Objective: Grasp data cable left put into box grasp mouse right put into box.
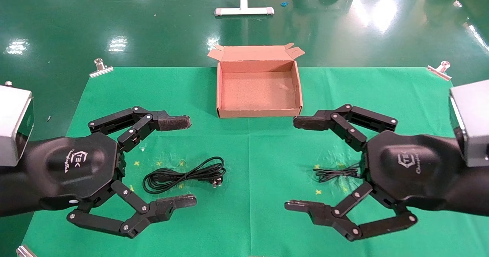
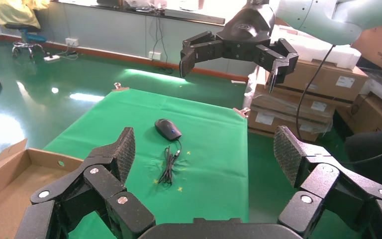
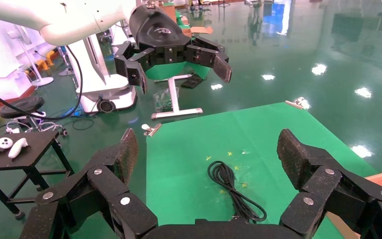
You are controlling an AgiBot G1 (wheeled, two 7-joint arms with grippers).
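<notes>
The data cable (image 1: 183, 175), a thick black coil with a silvery-tipped plug, lies on the green cloth; it also shows in the right wrist view (image 3: 231, 186). My left gripper (image 1: 182, 161) hovers over it, open and empty. The mouse (image 2: 168, 129) with its thin bundled cord (image 2: 169, 167) shows in the left wrist view. In the head view my right gripper (image 1: 296, 164), open and empty, hides the mouse body; only the cord (image 1: 336, 173) shows. The open brown box (image 1: 259, 113) stands empty at the cloth's far middle.
Metal clips (image 1: 101, 68) (image 1: 439, 70) hold the cloth at the far corners. A white stand base (image 1: 244, 10) sits on the floor beyond the table. Stacked cartons (image 2: 323, 94) stand off the table's right side.
</notes>
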